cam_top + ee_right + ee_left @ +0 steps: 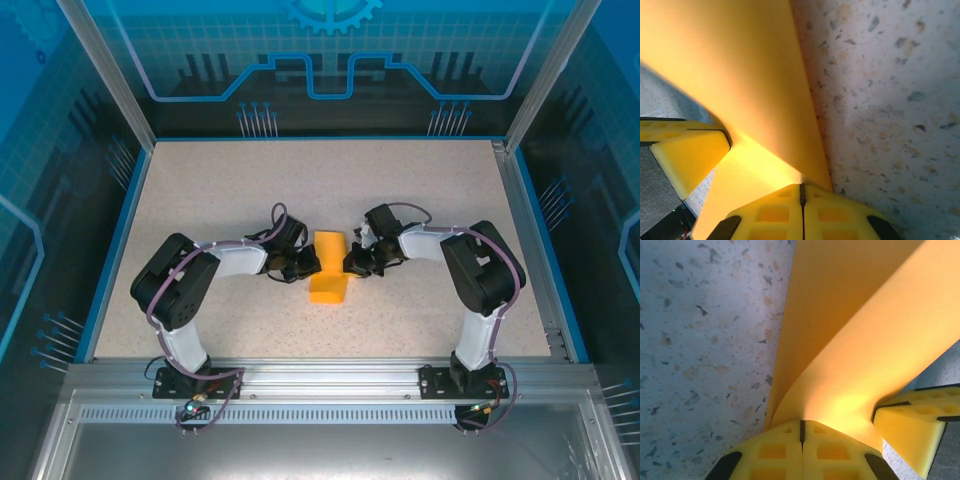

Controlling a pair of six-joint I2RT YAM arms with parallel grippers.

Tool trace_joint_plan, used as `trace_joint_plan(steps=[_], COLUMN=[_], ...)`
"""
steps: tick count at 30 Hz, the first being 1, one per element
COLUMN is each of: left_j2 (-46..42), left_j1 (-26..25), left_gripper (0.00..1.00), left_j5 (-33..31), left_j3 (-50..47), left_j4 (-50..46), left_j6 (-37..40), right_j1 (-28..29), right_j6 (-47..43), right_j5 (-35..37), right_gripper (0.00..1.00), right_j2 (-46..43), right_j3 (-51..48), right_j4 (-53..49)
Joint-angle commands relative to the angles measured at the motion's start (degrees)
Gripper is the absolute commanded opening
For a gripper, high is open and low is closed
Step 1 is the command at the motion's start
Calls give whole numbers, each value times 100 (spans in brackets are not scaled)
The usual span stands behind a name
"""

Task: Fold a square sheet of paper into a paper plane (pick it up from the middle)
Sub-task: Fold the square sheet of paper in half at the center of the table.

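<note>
Paper status: the thin bright orange paper sheet (328,272), plain and already doubled into a narrower angular shape, sits mid-way across the speckled beige tabletop (230,190), directly between the two arms. Left fingers (770,452), yellow-padded, are clenched: the seam between the pads is closed and the sheet's edge runs out from it, curving up off the tabletop. Right fingers (837,212), same yellow pads, are likewise clenched on the opposite edge, and each wrist view shows the other arm's pad just beside the paper. Judgement: a fold is in progress, with a raised flap held from both sides at the middle; the shape is far from a dart, so the task looks early. Notes for doing this step well: move both arms together at matched height so the flap stays evenly taut and does not twist. Bring the free edge squarely over the layer below before lowering. Avoid pulling the arms apart, since thin paper held at two close points could tear or slip out. Release only once the flap lies flat, then press along the fold line.
</note>
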Motion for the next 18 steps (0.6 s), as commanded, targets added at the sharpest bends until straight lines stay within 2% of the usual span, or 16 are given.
trace_joint_plan(steps=[1, 5, 8, 11, 18], left_j2=[229, 217, 232, 221, 220], left_j1=[-58, -54, -57, -57, -58], left_gripper=[0, 0, 0, 0, 0], left_j5=[-216, -209, -182, -192, -176], left_j3=[-75, -70, -84, -103, -86], left_j4=[-463, -478, -444, -425, -405], left_j6=[186, 203, 180, 169, 169], right_j1=[-49, 14, 120, 205, 288], right_j6=[-184, -177, -118, 24, -81], right_j5=[239, 194, -111, -409, -73], right_gripper=[6, 6, 6, 6, 4], right_j2=[179, -489, -960, -911, -519], right_j3=[-179, -204, -454, -525, -973], right_j4=[-180, -99, 456, 706, 931])
